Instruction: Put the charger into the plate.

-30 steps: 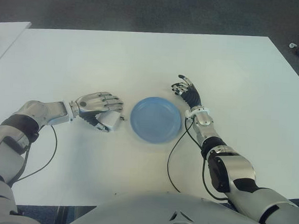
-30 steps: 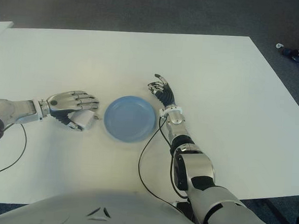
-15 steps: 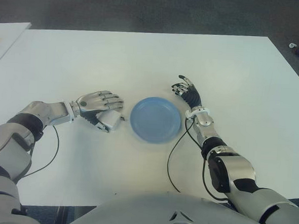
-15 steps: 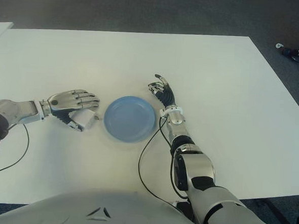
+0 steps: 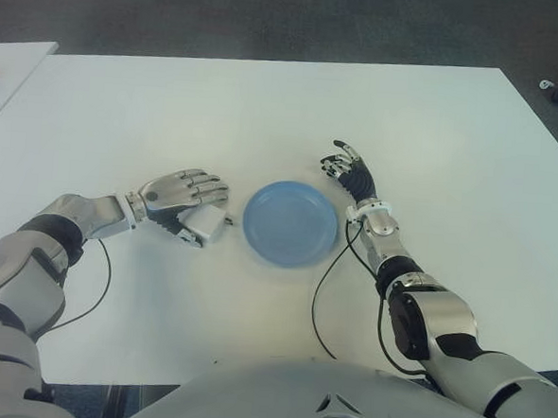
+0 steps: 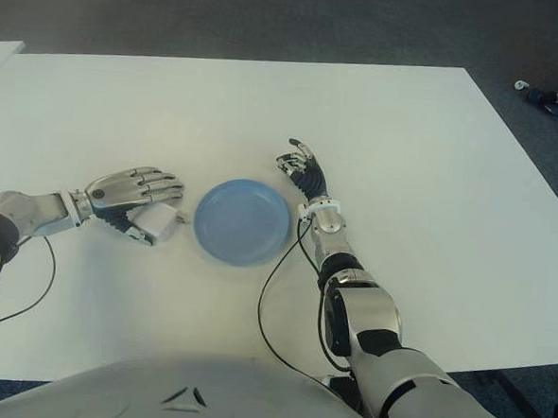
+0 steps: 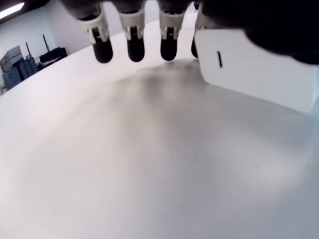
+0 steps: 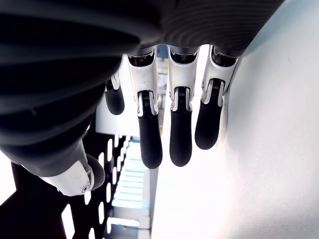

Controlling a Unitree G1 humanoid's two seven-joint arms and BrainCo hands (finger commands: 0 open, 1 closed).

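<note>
A white block-shaped charger [image 5: 205,225] sits in my left hand [image 5: 198,207], just left of the blue plate [image 5: 290,222] on the white table [image 5: 266,113]. The fingers [image 7: 134,42] reach over the charger [image 7: 249,69] and the thumb is under it, but the hand is still open around it, low over the table. A small gap separates the charger's prongs from the plate's left rim. Nothing lies in the plate. My right hand [image 5: 346,168] shows beside the plate's far right side, fingers [image 8: 172,124] relaxed and holding nothing.
A black cable [image 5: 319,297] loops on the table from my right wrist toward the near edge, passing the plate's right rim. Another cable [image 5: 92,288] trails from my left forearm. A second white table [image 5: 8,65] stands at the far left.
My left forearm has swung slightly, but the hand with the charger has stayed in about the same spot beside the plate. The right hand and plate have not moved.
</note>
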